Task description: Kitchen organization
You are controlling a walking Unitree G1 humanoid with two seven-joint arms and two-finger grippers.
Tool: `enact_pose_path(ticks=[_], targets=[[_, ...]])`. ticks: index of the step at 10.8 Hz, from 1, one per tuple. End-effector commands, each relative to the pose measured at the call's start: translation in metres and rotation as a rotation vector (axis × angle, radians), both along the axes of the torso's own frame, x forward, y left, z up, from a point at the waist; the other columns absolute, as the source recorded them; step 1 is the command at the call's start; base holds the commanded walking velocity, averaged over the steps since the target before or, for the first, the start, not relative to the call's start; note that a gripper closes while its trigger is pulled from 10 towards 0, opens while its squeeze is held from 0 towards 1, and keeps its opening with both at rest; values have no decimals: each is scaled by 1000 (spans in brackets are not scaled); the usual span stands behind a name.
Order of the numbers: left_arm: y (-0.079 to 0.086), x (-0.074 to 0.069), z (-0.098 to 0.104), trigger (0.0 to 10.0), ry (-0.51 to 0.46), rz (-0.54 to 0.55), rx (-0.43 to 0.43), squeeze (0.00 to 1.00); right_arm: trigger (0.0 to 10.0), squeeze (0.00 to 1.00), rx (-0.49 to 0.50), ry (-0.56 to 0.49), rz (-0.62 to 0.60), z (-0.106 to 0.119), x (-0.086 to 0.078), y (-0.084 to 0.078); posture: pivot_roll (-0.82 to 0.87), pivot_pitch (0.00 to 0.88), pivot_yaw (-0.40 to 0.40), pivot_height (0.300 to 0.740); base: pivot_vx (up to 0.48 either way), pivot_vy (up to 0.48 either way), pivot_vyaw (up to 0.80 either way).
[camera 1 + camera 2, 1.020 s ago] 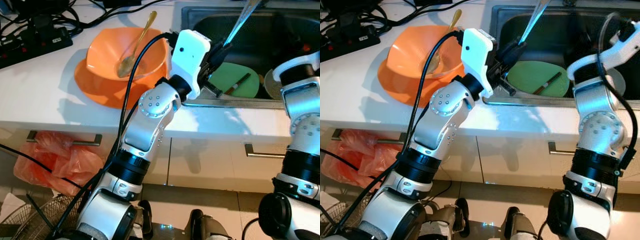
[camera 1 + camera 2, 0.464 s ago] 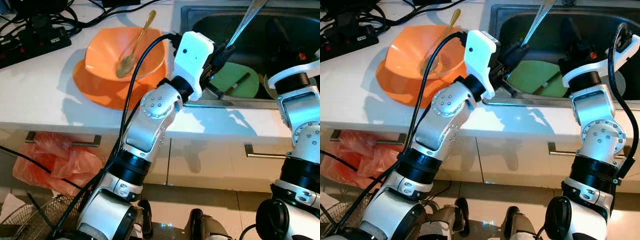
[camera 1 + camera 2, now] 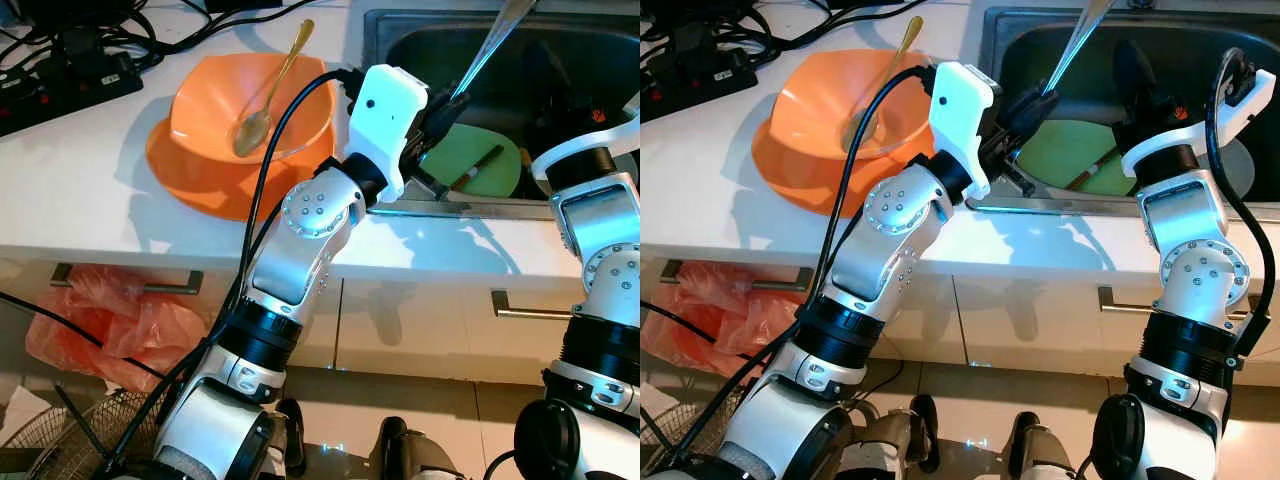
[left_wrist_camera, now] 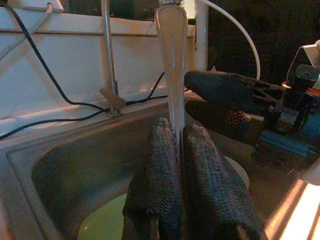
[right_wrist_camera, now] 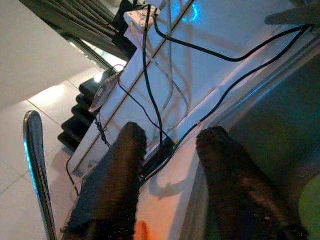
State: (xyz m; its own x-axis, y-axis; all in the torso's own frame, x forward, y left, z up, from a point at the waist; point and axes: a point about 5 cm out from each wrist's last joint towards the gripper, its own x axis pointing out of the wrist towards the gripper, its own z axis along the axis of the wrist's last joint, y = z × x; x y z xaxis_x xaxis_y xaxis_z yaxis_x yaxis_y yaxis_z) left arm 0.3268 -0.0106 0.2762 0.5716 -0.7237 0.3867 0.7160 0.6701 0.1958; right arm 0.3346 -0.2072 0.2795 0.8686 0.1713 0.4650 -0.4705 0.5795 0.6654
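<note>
- The left pincer (image 4: 172,150) was closed on a long silver utensil (image 4: 172,55), its two black fingers (image 4: 160,170) pressed against the handle from both sides.
- It was held over the near left part of the steel sink (image 3: 400,30), and the utensil (image 3: 1072,45) rose from it on a slant toward the far right; its far end ran out of view at the far edge.
- The right pincer (image 5: 172,165) stood open, its fingers (image 5: 120,175) well apart and nothing between them.
- It hung over the right part of the sink, to the right of the left pincer; from the left wrist its black fingers (image 4: 225,92) appeared just beside the utensil without touching it.
- In the sink basin lay a green plate (image 3: 468,160) with a dark stick-like utensil (image 3: 482,165) resting across it.
- On the white counter (image 3: 80,190), left of the sink, an orange bowl (image 3: 225,95) sat on an orange plate (image 3: 190,180), with a gold spoon (image 3: 268,85) lying in the bowl, its handle pointing far.
- At the far left of the counter lay a black power strip (image 3: 70,80) and tangled cables (image 3: 100,35).
- Below the counter, an orange plastic bag (image 3: 110,320) hung at the left cabinet handle (image 3: 130,284).
</note>
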Motion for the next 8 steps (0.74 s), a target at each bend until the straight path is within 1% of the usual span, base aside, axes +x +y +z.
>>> enact_pose_path(ticks=[1,6,7,8], targets=[[-7,-4,-3,10000,11,-18,-5,0,10000,1000,11,-34,5,6,-3,0,31,215,34,740,0,0,0],[-7,-3,-2,10000,14,-14,-9,0,10000,1000,48,-83,38,13,-7,3,34,226,34,740,0,0,0],[-6,-2,-1,10000,14,-11,-13,0,10000,0,67,-103,46,15,-10,2,34,228,35,740,0,0,0],[-6,-1,-1,10000,20,-5,-19,0,10000,0,81,-115,50,16,-11,2,33,230,36,740,0,0,0]])
